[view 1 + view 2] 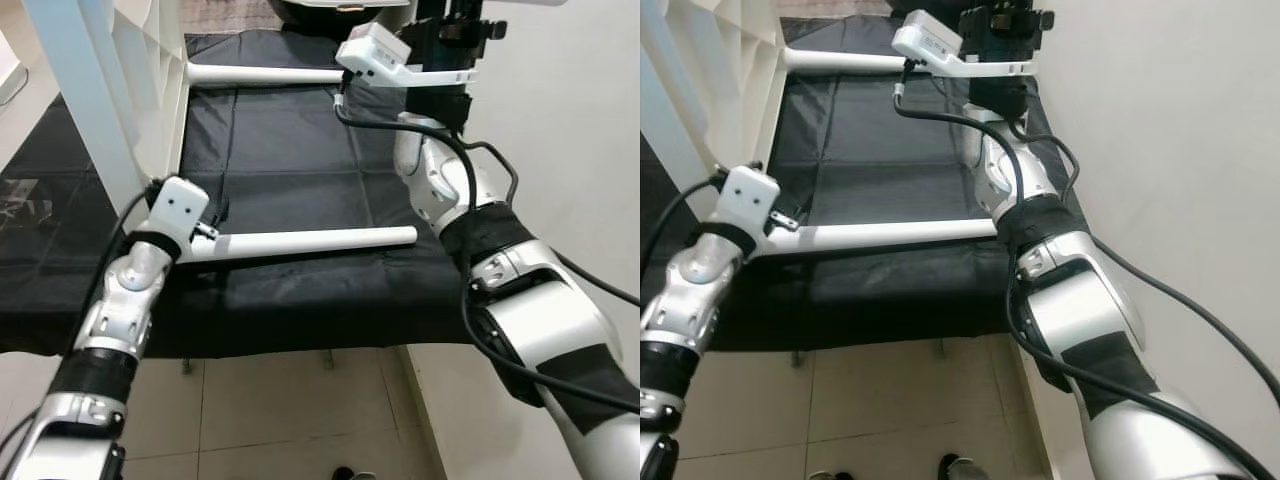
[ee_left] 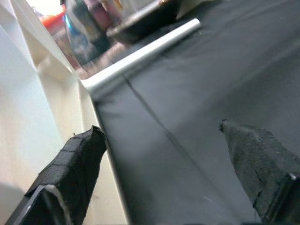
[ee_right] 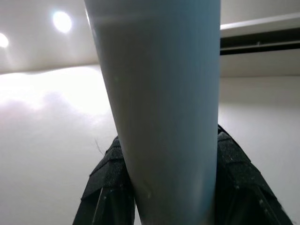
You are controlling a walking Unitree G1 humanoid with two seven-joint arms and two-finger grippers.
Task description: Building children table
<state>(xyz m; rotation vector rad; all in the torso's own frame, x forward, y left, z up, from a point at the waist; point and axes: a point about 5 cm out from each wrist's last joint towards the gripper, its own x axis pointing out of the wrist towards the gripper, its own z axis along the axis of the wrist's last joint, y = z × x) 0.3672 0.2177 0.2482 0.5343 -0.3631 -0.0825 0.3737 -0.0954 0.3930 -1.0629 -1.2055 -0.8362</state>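
Observation:
A white children's table lies on its side on a black cloth (image 1: 290,170), its top (image 1: 95,100) standing upright at the left. Two white legs jut out to the right. At the base of the near leg (image 1: 310,241) sits my left gripper (image 1: 212,218). In the left wrist view the left gripper (image 2: 159,129) is open, its black fingers (image 2: 77,159) wide apart over the cloth, with the far leg (image 2: 140,56) beyond. My right gripper (image 1: 438,58) is shut on another white leg, up in the air; the white tube (image 3: 159,117) sits between its fingers (image 3: 108,187).
The cloth-covered platform ends at a front edge (image 1: 300,350), with beige tiled floor (image 1: 300,420) below. A white wall (image 1: 570,120) runs close along the right. A dark round object (image 1: 340,8) lies at the far end. Shoes (image 1: 960,468) show on the floor.

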